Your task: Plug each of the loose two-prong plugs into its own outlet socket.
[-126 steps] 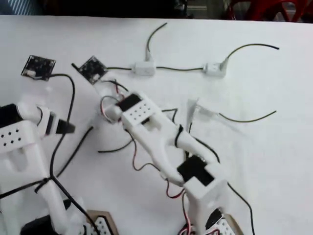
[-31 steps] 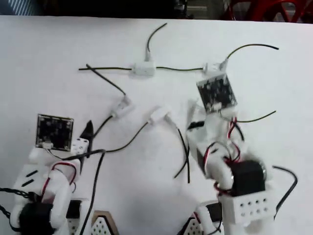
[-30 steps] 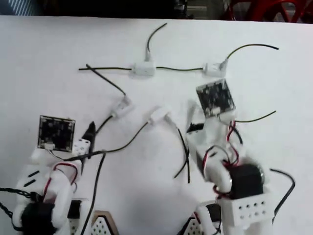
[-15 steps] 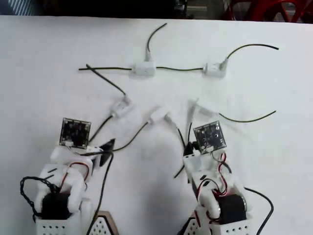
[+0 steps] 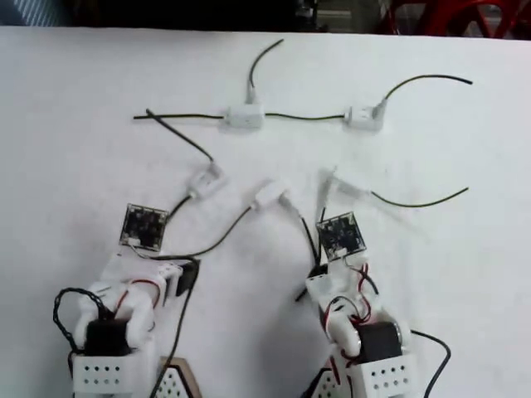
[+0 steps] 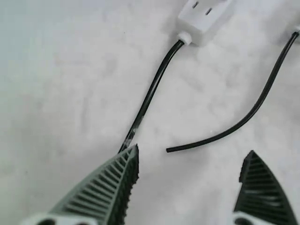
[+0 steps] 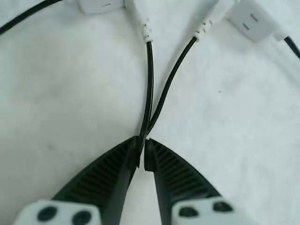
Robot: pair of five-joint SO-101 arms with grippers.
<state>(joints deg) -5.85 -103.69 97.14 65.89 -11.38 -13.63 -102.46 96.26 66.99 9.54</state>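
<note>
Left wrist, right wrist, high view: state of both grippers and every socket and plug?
left gripper: open, empty.
right gripper: shut; two black cords run to its tips.
near socket: plug seems seated.
far left socket: plug seems seated.
far right socket: plug seems seated.
middle plugs: seated or loose, cannot tell.

The surface (image 6: 70, 70) is white, matt and faintly grainy, like cloth. The cord (image 6: 150, 93) has a smooth, slightly glossy black sheath. The outlet socket (image 6: 204, 18) is smooth white plastic. The left claw (image 6: 190, 157) and right claw (image 7: 142, 147) have dark, ribbed, matt plastic fingers (image 6: 112, 187).
</note>
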